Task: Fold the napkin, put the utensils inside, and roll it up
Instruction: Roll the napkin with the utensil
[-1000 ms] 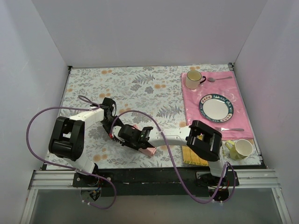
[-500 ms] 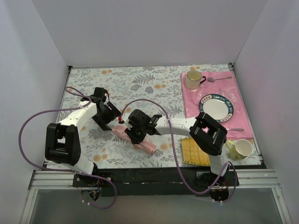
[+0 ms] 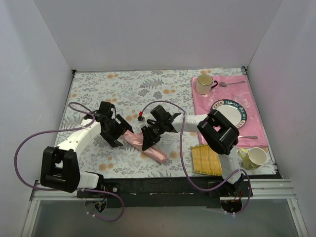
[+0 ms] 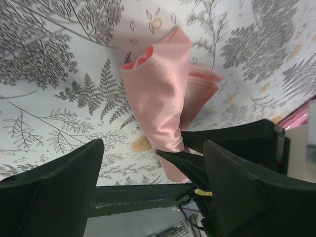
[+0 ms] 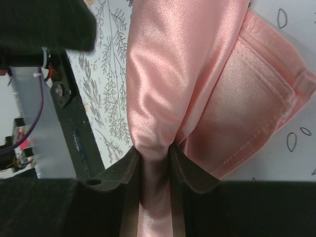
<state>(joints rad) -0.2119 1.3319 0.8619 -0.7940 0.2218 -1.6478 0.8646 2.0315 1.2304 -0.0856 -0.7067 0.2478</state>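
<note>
Well to the left of the placemat [image 3: 205, 116], the napkin [image 3: 147, 146] lies on the floral tabletop [image 3: 148, 89] as a long, narrow bundle. It runs slantwise, with its lower end nearer the arm bases.

From the right wrist, the right hand [image 5: 155, 158] is clenched on a raised ridge of the glossy pink cloth [image 5: 182, 74]. Both fingers [image 5: 129, 170] press the satin flat between them. A thicker folded layer with a stitched hem shows just beside the pinched ridge.

The left hand [image 3: 117, 134] is at the end of the bundle farther from the placemat. From its own wrist camera the jaws stand wide apart, released. The cloth [image 4: 160, 98] lies in the gap between its fingers [image 4: 54, 177], touching neither. The dark tips of the right hand meet the fabric at the bottom of that fold.

On the placemat sit a plate [image 3: 244, 117] with a patterned rim, a cream mug [image 3: 203, 84] and an all-silver spoon [image 3: 232, 83]. Another silver utensil [image 3: 244, 137] lies at the placemat's near edge. Just below the placemat, on the side nearer the arm bases, are a yellow slatted mat [image 3: 207, 162] and a yellow-green mug [image 3: 255, 157].
</note>
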